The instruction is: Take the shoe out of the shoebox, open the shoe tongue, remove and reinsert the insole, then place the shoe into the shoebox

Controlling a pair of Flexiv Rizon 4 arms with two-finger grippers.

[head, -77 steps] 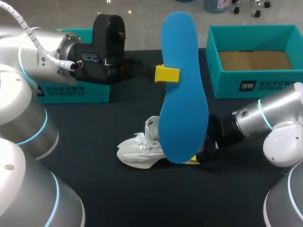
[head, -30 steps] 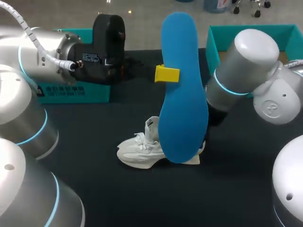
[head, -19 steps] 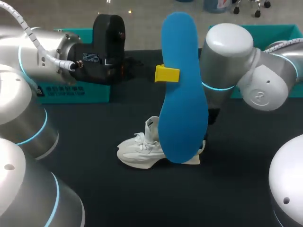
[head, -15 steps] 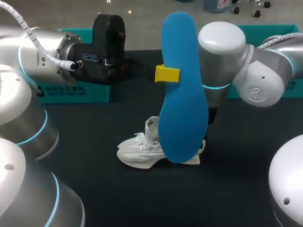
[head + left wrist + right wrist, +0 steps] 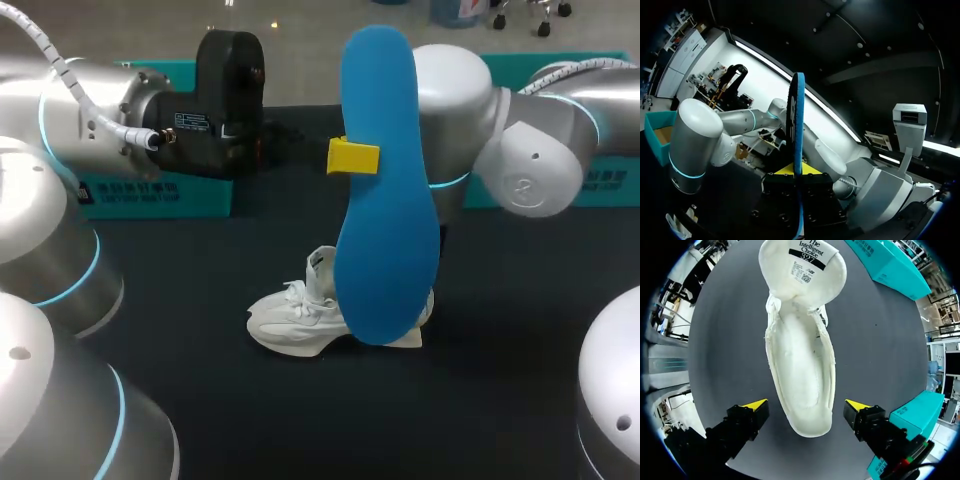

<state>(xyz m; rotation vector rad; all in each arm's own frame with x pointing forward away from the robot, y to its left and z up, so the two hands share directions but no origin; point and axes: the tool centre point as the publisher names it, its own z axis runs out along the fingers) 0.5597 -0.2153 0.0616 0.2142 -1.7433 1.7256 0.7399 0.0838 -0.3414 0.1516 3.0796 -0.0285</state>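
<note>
- The white lace-up shoe (image 5: 295,318) lies on the black worktop (image 5: 200,400) near its middle. It rests on its sole with its long axis roughly along the front edge, toe towards the left edge. The part just in front of its heel is hidden behind the insole in the head view.
- In the right wrist view the shoe (image 5: 800,365) runs straight away from the hand, heel nearest. Its mouth gapes and the tongue (image 5: 805,260) stands up from it.
- The right hand (image 5: 806,405) hangs above the heel, released. Its yellow tips stand wide to either side, clear of the shoe.
- The blue foam insole (image 5: 385,200) is held up off the worktop with its long axis near upright. Its broad end is down and its narrow end up, with a flat face towards the head camera.
- The left hand (image 5: 355,157) is clenched on the insole's edge about midway up; from its own wrist the insole (image 5: 798,120) shows edge-on between the fingers.
- The right arm (image 5: 460,110) reaches in behind the insole.
- The teal cardboard shoebox (image 5: 615,190) stands at the right rear corner, largely covered by that arm.
- A second teal box (image 5: 150,195) sits at the left rear.
</note>
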